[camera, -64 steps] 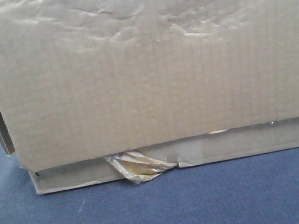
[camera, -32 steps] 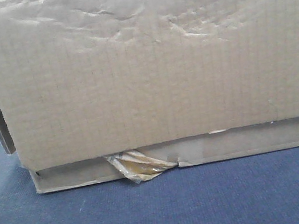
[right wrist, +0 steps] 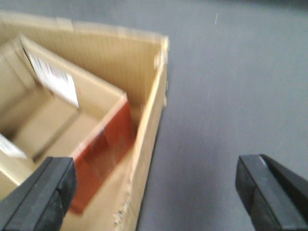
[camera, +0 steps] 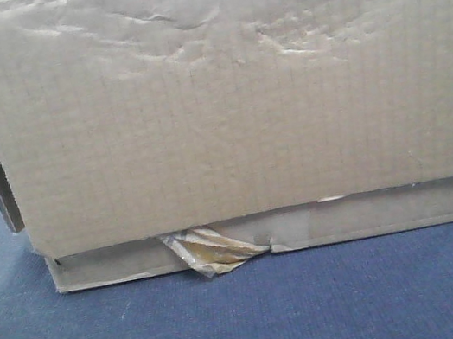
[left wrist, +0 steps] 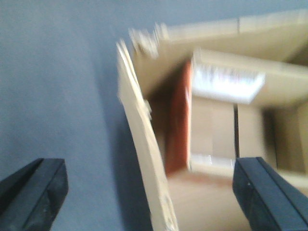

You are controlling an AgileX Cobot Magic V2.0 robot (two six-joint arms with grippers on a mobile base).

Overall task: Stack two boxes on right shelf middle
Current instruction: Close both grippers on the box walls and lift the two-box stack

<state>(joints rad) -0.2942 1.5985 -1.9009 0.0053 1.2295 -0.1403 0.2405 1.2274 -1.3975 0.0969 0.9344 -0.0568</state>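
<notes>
The wide, wrinkle-faced brown box (camera: 223,100) sits on a blue-grey surface (camera: 322,311), its front flap hanging down, with a yellowish tape scrap (camera: 210,251) curling at the flap's lower edge. Inside the open top lies a smaller carton (left wrist: 211,130) with a red-orange side. Its white label (right wrist: 53,79) is too blurred to read. The left gripper (left wrist: 151,190) and right gripper (right wrist: 155,192) each hang spread wide over a side wall, grasping nothing.
</notes>
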